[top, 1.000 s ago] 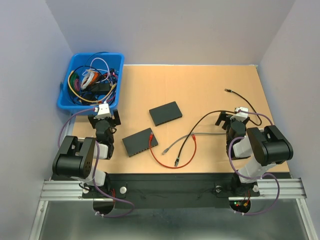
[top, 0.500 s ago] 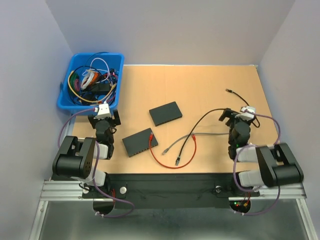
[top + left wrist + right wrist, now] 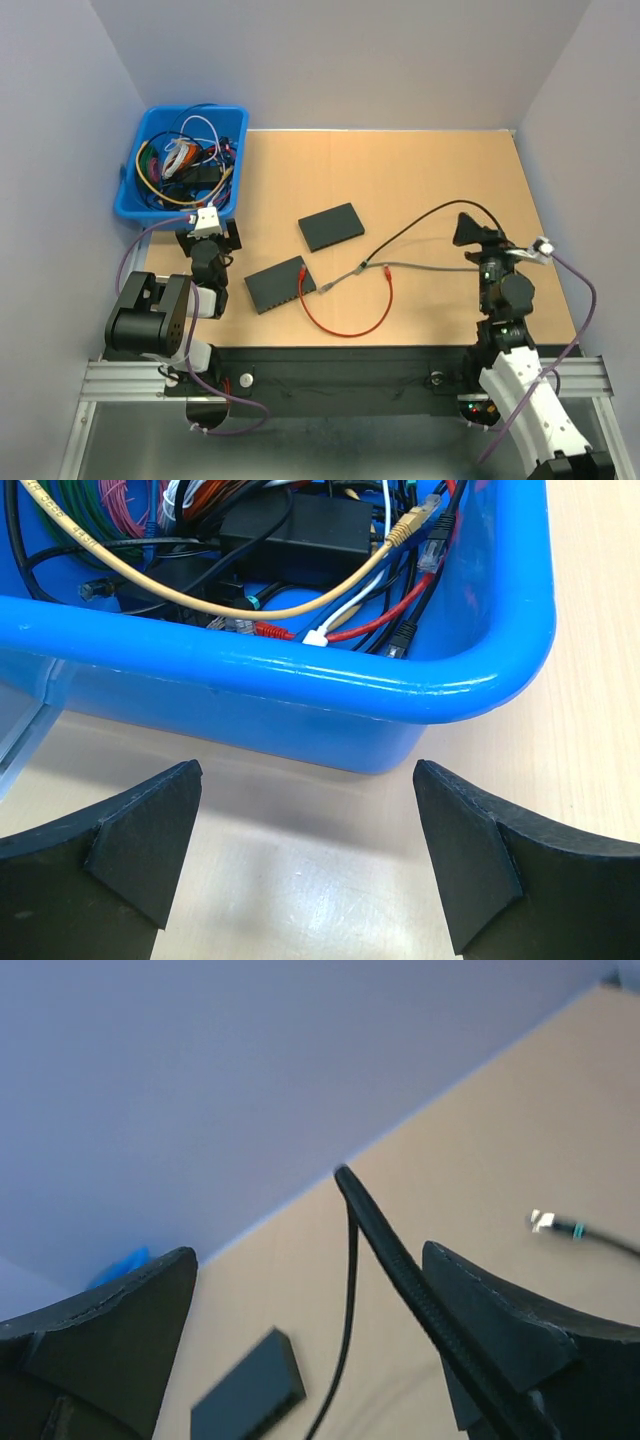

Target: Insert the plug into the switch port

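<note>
Plug: small and silver-tipped with a teal band (image 3: 541,1222), it lay flat on the table (image 3: 400,170) on a dark lead. In the right wrist view it sat at 3 o'clock of the gap between the fingers, beyond the right-hand finger (image 3: 520,1340) and apart from it.
Right gripper (image 3: 466,230): its jaws stood wide apart and clamped nothing.
Black cable (image 3: 381,1232): it rose along the inner side of that finger, peaked between the jaws and dropped toward 6 o'clock. It rested on the finger.
Grey cable (image 3: 430,266): it lay on the table at 7 o'clock of the right gripper, running toward 9 o'clock.
Red cable (image 3: 350,334): it lay in a loop, with one end touching the near switch (image 3: 277,285).
Far switch (image 3: 330,227): it sat at 9 o'clock of the right gripper, well apart from it, with the near switch at 8 o'clock.
Edges: the table's right edge lay near at 3 o'clock, and the side wall stood beyond it.
Open room: bare tabletop stretched from 10 to 12 o'clock.
Right arm pose: it reached from its base toward 12 o'clock, with the wrist raised and the fingers aimed at about 10 o'clock, off the table.
Left gripper (image 3: 305,780): its jaws were spread wide with nothing between them, and it hung low over the table.
Blue bin (image 3: 300,670): it stood at 12 o'clock, just beyond the left fingertips, full of tangled leads.
Left arm pose: it was folded close to its base.
</note>
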